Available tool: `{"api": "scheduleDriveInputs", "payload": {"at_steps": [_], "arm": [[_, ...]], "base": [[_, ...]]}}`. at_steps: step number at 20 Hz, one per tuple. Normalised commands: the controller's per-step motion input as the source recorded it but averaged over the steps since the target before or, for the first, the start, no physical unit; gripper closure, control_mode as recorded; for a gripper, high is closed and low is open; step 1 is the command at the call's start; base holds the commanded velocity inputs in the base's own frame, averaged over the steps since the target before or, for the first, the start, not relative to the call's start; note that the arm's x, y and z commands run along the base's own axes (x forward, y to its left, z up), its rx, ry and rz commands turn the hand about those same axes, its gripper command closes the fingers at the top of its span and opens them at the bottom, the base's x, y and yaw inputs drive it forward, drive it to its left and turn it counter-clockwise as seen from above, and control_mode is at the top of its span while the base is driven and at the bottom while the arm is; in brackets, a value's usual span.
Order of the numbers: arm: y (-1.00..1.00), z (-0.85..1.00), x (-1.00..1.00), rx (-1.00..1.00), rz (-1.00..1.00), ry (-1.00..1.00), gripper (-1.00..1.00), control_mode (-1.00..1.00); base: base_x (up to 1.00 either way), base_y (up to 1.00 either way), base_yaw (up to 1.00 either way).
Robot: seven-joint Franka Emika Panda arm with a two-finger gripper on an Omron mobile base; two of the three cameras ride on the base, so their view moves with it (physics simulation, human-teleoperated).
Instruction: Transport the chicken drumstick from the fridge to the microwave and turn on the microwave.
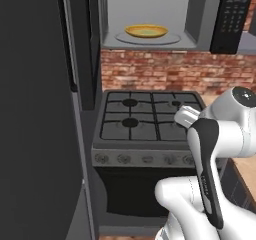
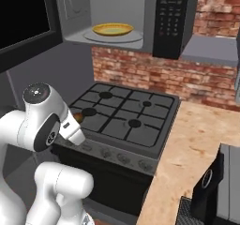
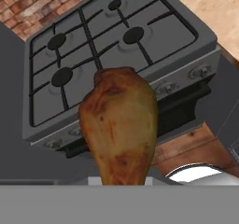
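Note:
The chicken drumstick (image 3: 120, 125), brown and lumpy, stands upright close in front of the hand view, over the stove's front edge. My gripper (image 2: 75, 123) is shut on its lower end; the meat hides the fingertips. A bit of the drumstick (image 2: 78, 117) peeks out beside the hand over the stove's near left corner. The microwave (image 1: 150, 14) hangs above the stove with its door (image 1: 90, 44) swung open to the left. A yellow plate (image 1: 146, 31) lies on its turntable, and the black button panel (image 2: 171, 18) is on the right. The fridge (image 1: 35, 114) is the tall grey wall at the left.
A gas stove (image 1: 145, 116) with several burners and front knobs sits below the microwave, against a brick wall (image 2: 154, 74). A wooden counter (image 2: 197, 144) runs to the stove's right, with a dark appliance (image 2: 208, 191) at its near end.

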Motion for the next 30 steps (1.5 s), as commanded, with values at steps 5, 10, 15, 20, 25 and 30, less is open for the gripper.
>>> {"api": "scheduleDriveInputs", "payload": {"at_steps": [5, 10, 15, 20, 25, 30], "arm": [[0.00, 0.00, 0.00, 0.00, 0.00, 0.00, 1.00, 1.00], [0.00, 0.00, 0.00, 0.00, 0.00, 0.00, 1.00, 1.00], [0.00, 0.00, 0.00, 0.00, 0.00, 0.00, 1.00, 1.00], [0.00, 0.00, 0.00, 0.00, 0.00, 0.00, 1.00, 1.00], [0.00, 0.00, 0.00, 0.00, 0.00, 0.00, 1.00, 1.00], [0.00, 0.00, 0.00, 0.00, 0.00, 0.00, 1.00, 1.00]], "base": [[0.28, 0.00, -0.18], [0.33, 0.00, -0.21], [0.41, 0.00, -0.20], [0.30, 0.00, -0.17], [0.25, 0.13, -0.16], [0.48, 0.26, -0.11]]}}
